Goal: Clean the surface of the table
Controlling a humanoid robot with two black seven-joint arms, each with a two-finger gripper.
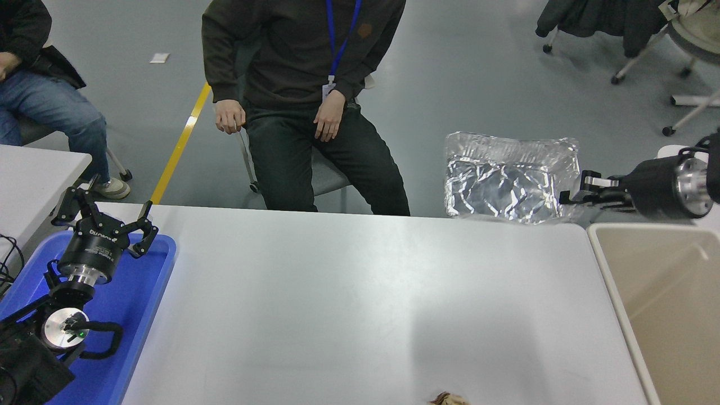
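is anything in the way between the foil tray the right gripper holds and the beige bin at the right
Nothing visible. The crinkled silver foil tray hangs from the right gripper, left of the beige bin, with only open air between.

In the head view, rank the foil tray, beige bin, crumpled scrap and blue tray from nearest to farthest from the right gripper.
1. Foil tray, gripped by the right gripper, far right.
2. Beige bin, just below it.
3. Crumpled scrap, table's near edge.
4. Blue tray, far left.

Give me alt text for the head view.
The right claw holds a crumpled silver foil tray in the air beyond the white table surface, near a beige bin. The left claw sits open over a blue plastic tray.
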